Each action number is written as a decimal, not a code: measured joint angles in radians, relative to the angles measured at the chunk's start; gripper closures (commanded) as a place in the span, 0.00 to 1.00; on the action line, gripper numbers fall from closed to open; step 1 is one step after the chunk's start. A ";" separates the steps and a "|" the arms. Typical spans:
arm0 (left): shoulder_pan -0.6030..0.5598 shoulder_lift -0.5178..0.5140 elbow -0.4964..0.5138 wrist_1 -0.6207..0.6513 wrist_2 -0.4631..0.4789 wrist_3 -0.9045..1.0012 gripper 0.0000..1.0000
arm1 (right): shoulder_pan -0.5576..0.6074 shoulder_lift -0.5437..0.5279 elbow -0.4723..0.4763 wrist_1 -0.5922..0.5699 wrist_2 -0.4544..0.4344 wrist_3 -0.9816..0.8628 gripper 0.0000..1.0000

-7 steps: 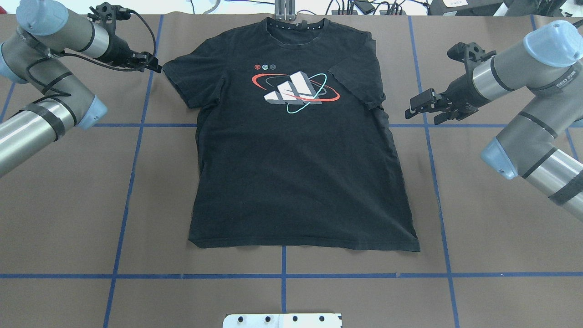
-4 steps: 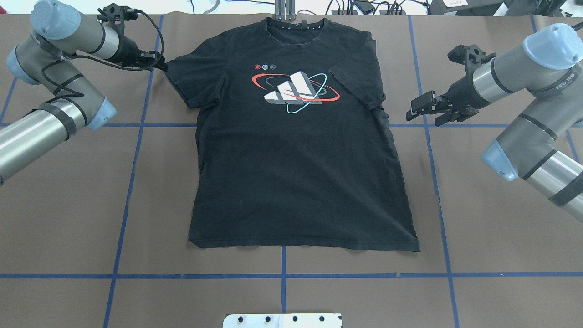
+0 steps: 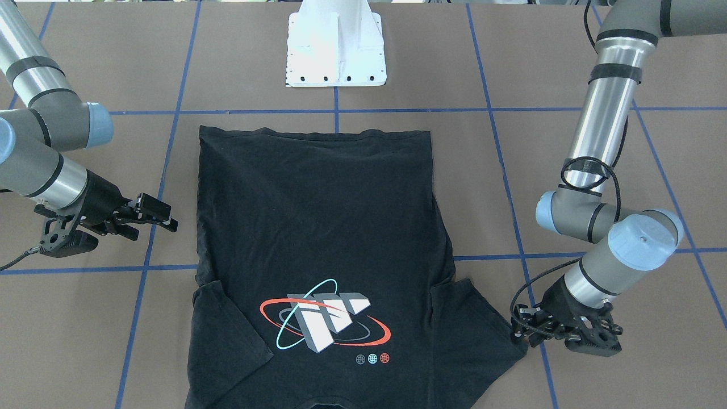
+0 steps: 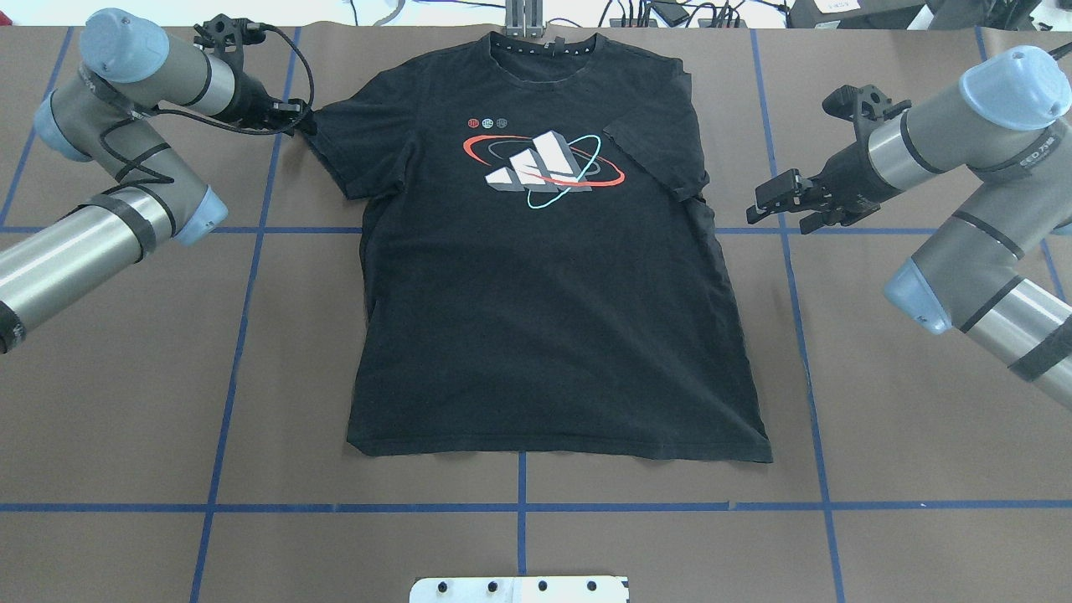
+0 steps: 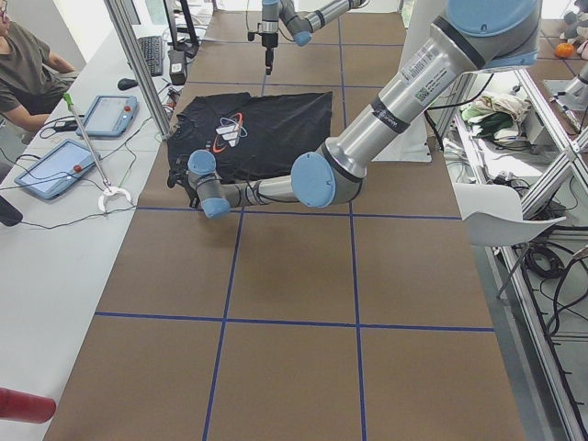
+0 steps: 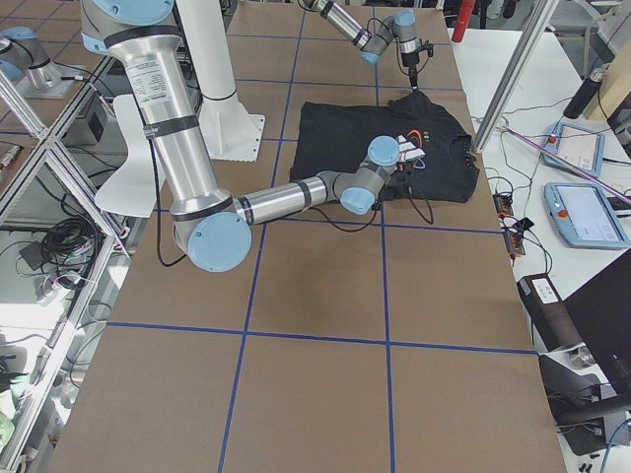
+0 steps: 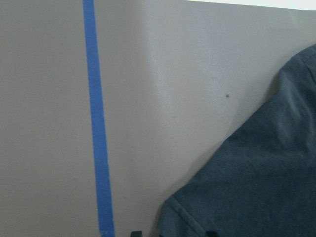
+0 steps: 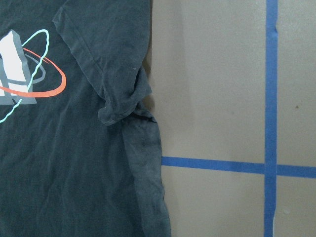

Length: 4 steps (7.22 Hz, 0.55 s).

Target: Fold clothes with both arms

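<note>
i see black short-sleeved cotton t-shirt (image 4: 536,335) flat, white-grey print up, centre of overhead view on brown table (image 4: 126,377), collar at top. black left gripper (image 4: 300,119) at sleeve hem upper left, tips apart. black right gripper (image 4: 766,203) spread, near other sleeve, not touching.

t-shirt (image 4: 544,276) flat on table (image 4: 126,377), about centre, print side up. collar at far edge, away from robot. hem toward base plate (image 4: 519,589), strip of bare table between them. left gripper (image 4: 297,120) right at tip of sleeve on robot's left side. right gripper (image 4: 775,203) out beside opposite sleeve, near but apart, bare table in gap. that sleeve lies in over shirt body. past collar end, person (image 5: 23,55) at side bench, well apart from shirt.
</note>
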 measured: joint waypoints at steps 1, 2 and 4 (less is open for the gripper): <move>0.000 -0.005 0.009 -0.001 0.004 0.000 1.00 | 0.001 -0.002 0.001 0.000 0.000 0.000 0.00; 0.001 -0.008 0.012 -0.001 0.006 -0.001 1.00 | 0.001 -0.004 0.001 0.000 -0.001 -0.001 0.00; 0.000 -0.013 0.013 -0.001 0.007 -0.002 1.00 | 0.001 -0.006 0.002 0.000 -0.009 -0.002 0.00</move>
